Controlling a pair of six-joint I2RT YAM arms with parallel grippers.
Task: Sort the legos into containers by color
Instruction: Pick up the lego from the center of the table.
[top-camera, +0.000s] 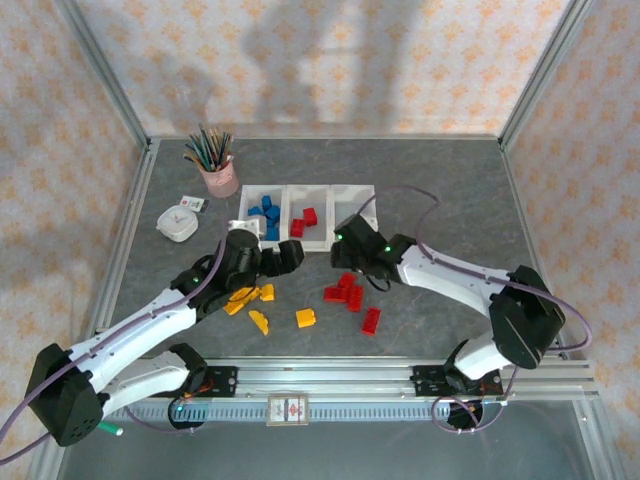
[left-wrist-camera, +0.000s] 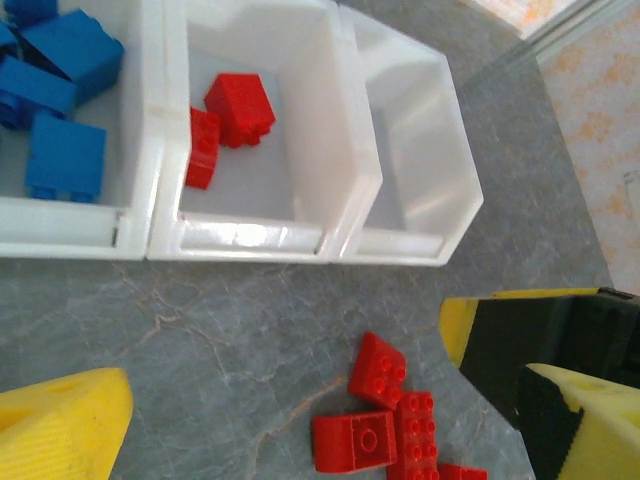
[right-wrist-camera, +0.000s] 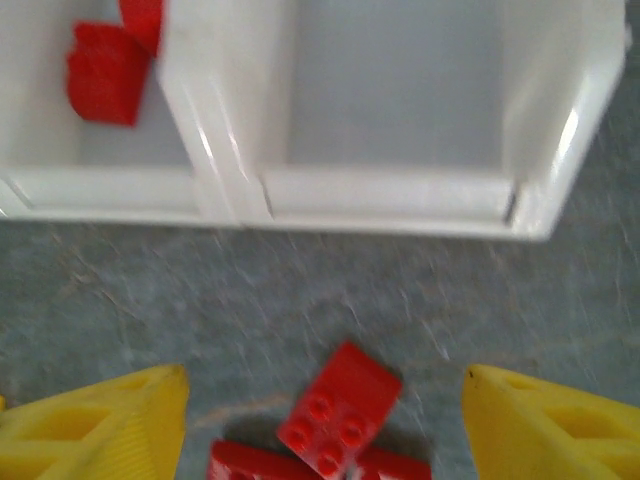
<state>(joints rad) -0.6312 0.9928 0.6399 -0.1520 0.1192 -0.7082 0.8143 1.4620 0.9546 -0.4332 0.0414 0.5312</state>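
Several red legos are seen lying close together on the worktop, directly beneath the right tool and between its yellow fingers. The jaws are held well apart and nothing is gripped. Just ahead of this tool the containers stand in a row. The one straight ahead appears unfilled, and red bricks are lodged in the next one, ahead and to the left. Blue legos are gathered in the farthest. The left tool is spread fully, nothing is held in it, and the red cluster lies ahead on its right. Yellow legos are scattered beneath its arm. The step in hand is judged to be the sorting of the reds, with a pick being lined up. A descent over the topmost brick is called for next. The fingers should be closed across its flat sides without its touching neighbours being caught, and the brick then carried forward and left to the container with the reds.
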